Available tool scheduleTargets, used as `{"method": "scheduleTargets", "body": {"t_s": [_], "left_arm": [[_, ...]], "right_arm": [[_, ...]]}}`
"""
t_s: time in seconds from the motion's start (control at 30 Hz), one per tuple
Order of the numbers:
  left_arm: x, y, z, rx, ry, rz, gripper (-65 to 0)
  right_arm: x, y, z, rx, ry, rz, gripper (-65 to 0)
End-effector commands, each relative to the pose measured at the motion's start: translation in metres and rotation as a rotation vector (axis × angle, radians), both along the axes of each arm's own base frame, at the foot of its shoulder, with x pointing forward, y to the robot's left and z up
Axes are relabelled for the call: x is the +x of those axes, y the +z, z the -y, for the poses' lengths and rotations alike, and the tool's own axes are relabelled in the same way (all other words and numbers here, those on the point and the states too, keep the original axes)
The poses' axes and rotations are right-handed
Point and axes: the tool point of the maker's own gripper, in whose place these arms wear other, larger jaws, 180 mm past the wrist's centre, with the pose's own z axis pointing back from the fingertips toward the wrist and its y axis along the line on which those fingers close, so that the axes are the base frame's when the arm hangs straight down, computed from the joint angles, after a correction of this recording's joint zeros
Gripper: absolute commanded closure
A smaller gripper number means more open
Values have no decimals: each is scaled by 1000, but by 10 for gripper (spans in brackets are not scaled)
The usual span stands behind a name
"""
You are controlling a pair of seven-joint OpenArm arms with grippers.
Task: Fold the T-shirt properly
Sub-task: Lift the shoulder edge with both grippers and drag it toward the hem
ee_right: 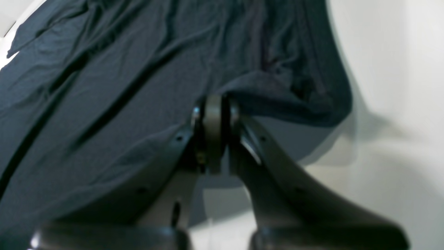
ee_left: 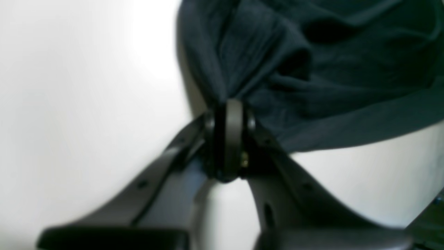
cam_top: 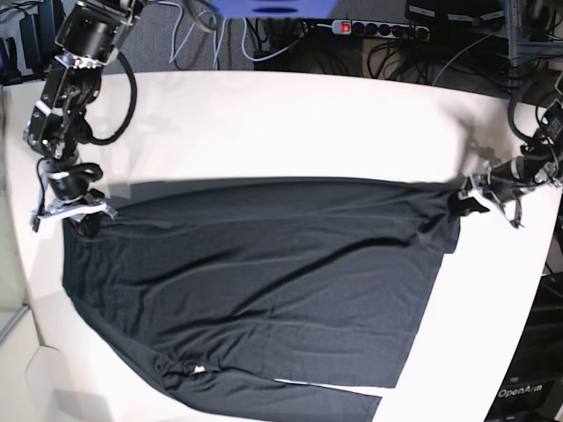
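The black T-shirt [cam_top: 255, 290] lies spread across the white table [cam_top: 290, 123], with its small white neck tag [cam_top: 199, 369] near the front edge. My left gripper [cam_top: 464, 200] is at the shirt's right corner and is shut on bunched fabric; in the left wrist view [ee_left: 229, 107] the cloth [ee_left: 312, 62] gathers into the closed fingers. My right gripper [cam_top: 88, 218] is at the shirt's left corner and is shut on the fabric; in the right wrist view [ee_right: 213, 102] the hem is pinched and the shirt [ee_right: 121, 86] stretches away.
A power strip [cam_top: 378, 29] and tangled cables lie beyond the table's far edge. The table's curved left edge [cam_top: 18, 255] is close to my right gripper. Bare white tabletop lies behind the shirt and at its right side.
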Motion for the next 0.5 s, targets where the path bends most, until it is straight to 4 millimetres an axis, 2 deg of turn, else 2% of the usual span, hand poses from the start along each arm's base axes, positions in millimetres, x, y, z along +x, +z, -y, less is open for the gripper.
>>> {"method": "scheduleTargets", "body": {"t_s": [0.0,0.27,0.37,0.47], "left_arm": [[14,18,-9,-2,20,55,0],[32,23,36,-114,-20,42,0],[37,25,40,-134,-6,34,0],[39,23,28,-123,64,-3,0]], "right_arm": [[13,24,7,-24,-3,77,-2],[14,26,9,-28,-6,82,-2],[15,35,15,-54,-4,96,-2],[17,48,17,-77,1,123,-2]]}}
